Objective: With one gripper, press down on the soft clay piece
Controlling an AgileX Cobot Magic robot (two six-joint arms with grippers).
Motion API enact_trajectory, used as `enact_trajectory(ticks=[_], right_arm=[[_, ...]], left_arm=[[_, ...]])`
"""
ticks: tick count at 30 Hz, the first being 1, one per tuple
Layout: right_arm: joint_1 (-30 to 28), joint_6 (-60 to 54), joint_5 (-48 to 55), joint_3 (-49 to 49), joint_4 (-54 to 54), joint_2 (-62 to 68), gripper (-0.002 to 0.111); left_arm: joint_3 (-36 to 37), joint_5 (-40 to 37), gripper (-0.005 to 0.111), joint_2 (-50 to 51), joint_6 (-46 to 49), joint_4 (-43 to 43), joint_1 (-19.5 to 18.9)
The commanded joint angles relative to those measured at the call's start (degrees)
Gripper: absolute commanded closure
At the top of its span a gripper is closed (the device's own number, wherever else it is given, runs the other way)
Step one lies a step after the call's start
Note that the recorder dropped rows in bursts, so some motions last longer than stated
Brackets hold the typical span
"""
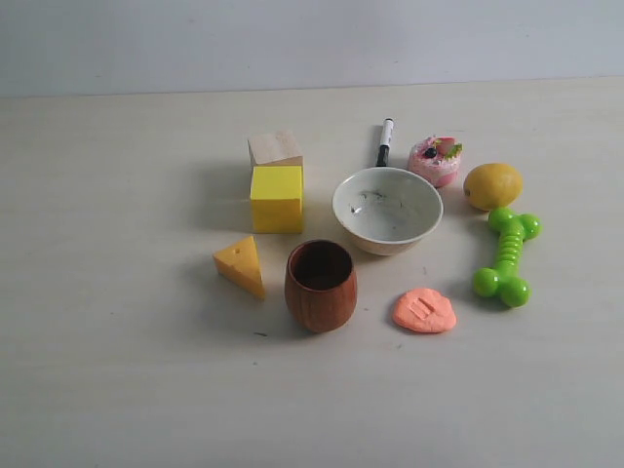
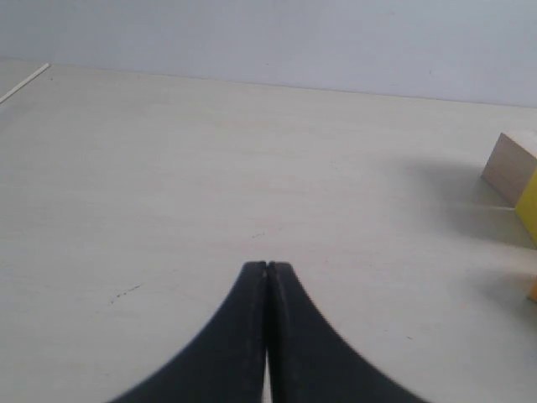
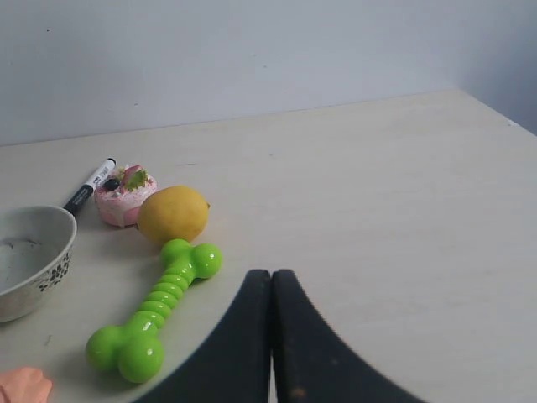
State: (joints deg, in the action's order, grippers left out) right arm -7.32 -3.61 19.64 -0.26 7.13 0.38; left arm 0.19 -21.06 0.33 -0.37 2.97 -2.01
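The soft clay piece point(image 1: 424, 311) is a flat salmon-orange blob with a small rectangular dent on top, lying on the table right of the wooden cup point(image 1: 320, 285). Its edge also peeks into the right wrist view as the clay piece point(image 3: 23, 386) at the frame's corner. Neither arm shows in the exterior view. My left gripper point(image 2: 267, 267) is shut with nothing in it, over bare table away from the objects. My right gripper point(image 3: 270, 274) is shut and empty too, beside the green bone toy point(image 3: 153, 312) and apart from the clay.
Around the clay stand a white bowl point(image 1: 387, 209), a green bone toy point(image 1: 505, 257), a lemon point(image 1: 492, 185), a pink toy cake point(image 1: 435, 160), a marker point(image 1: 384, 142), a cheese wedge point(image 1: 241, 264), a yellow block point(image 1: 277, 198) and a wooden block point(image 1: 275, 148).
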Motion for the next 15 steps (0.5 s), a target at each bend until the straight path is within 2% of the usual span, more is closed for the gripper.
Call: enact_trajectory(ticks=[1,15], right_arm=[[-0.4,-0.2,-0.1,0.3,0.0,-0.4,0.108],[-0.4,0.2,-0.1,0.3,0.0,-0.4,0.108]], left_arm=[[-0.2,0.6,0.107,-0.3,-0.2,0.4,0.3],[-0.2,0.6,0.107,-0.3,-0.2,0.4,0.3]])
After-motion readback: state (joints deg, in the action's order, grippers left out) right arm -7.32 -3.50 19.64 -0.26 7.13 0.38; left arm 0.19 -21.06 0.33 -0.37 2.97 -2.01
